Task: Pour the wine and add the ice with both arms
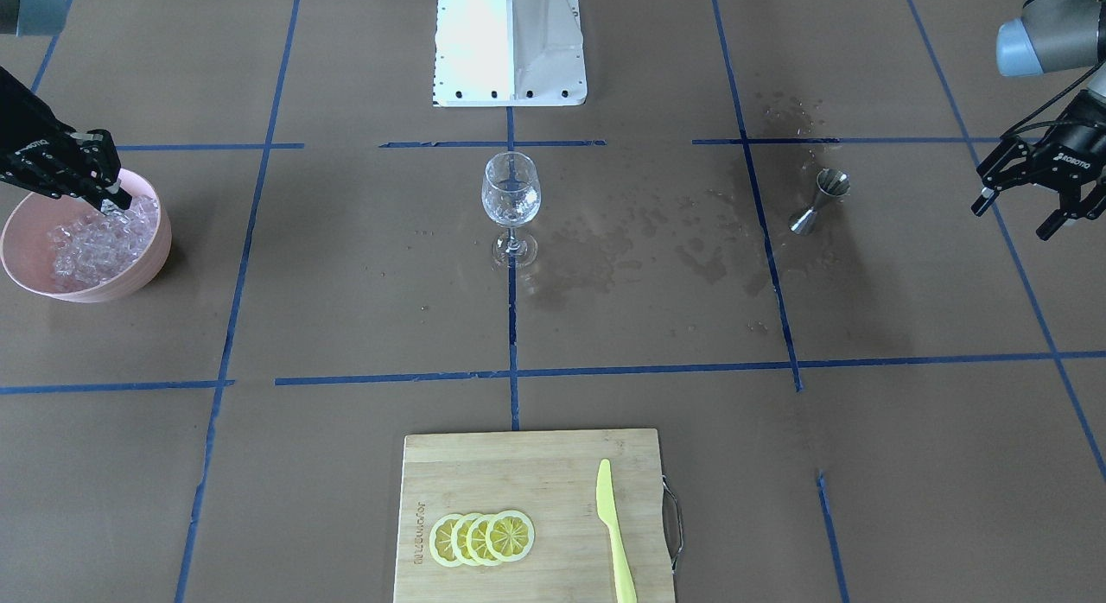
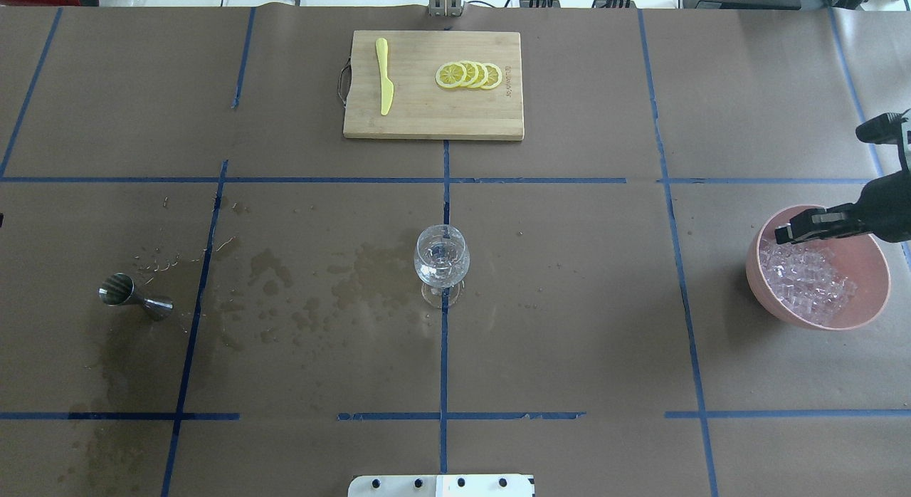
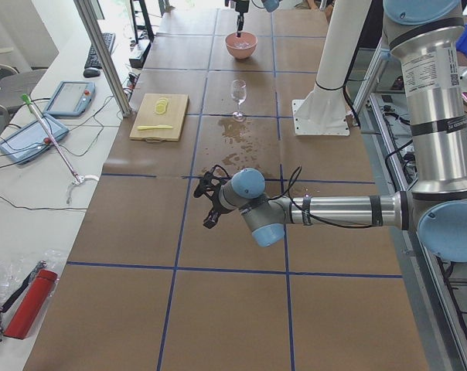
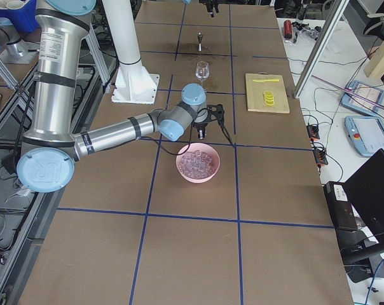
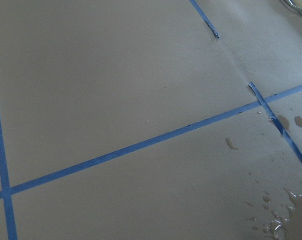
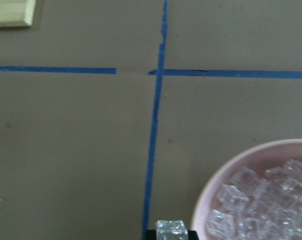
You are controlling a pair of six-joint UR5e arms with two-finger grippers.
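Note:
My right gripper (image 1: pixel 108 204) is shut on one clear ice cube (image 6: pixel 170 227) and hangs over the rim of the pink bowl (image 1: pixel 151 257) on the side nearest the glass; it also shows in the overhead view (image 2: pixel 783 233). The bowl holds many ice cubes (image 2: pixel 808 282). The wine glass (image 1: pixel 511 197) stands at the table's middle; any liquid in it is barely visible. The steel jigger (image 1: pixel 819 202) stands upright on my left side. My left gripper (image 1: pixel 1028 210) is open and empty, raised, well to the outer side of the jigger.
A wooden cutting board (image 1: pixel 518 465) at the far edge carries lemon slices (image 1: pixel 482 536) and a yellow knife (image 1: pixel 612 525). Wet patches (image 1: pixel 657 249) lie between the glass and the jigger. Blue tape lines cross the brown table cover.

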